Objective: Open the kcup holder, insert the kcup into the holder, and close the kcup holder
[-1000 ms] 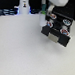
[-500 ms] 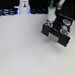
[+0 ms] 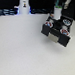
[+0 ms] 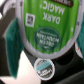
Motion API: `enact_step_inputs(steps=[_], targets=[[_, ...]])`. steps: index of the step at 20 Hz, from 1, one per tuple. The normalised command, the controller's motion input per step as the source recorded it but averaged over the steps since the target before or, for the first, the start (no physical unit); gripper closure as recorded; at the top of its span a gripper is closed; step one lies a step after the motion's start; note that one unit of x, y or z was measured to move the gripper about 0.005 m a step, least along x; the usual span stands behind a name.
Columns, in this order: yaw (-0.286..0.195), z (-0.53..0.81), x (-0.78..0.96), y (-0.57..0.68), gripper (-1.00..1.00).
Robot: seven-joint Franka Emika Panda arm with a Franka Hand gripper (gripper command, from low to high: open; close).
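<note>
The kcup (image 4: 47, 25), a white pod with a green printed lid, fills most of the wrist view, and my gripper (image 4: 45, 36) is shut on it. In the exterior view the kcup (image 3: 57, 12) hangs in the gripper (image 3: 58, 10) just above the far edge of the kcup holder (image 3: 57, 32). The holder is a black boxy unit at the exterior view's right. Its round pod slots show from above. Below the held pod, the wrist view shows another pod (image 4: 43, 65) sitting in a slot.
A tall white post (image 3: 22, 3) with a dark mark stands at the back, toward the exterior view's left. Reddish, white-topped pods (image 3: 64, 23) sit in the holder. The pale table (image 3: 19, 49) spreads out in front.
The gripper with the kcup has shifted slightly toward the exterior view's right and a little lower over the holder. The holder has not moved.
</note>
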Motion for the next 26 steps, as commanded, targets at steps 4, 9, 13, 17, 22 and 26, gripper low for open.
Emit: enact_step_inputs(steps=[4,9,13,17,22,26], targets=[[0.064,-0.04,0.02,0.54,1.0],[0.089,-0.1,-0.03,0.43,1.0],[0.062,-0.19,0.05,0.2,1.0],[0.026,-0.22,0.03,0.02,1.0],[0.009,-0.11,0.05,-0.03,1.0],[0.0,0.23,0.17,-0.2,1.0]])
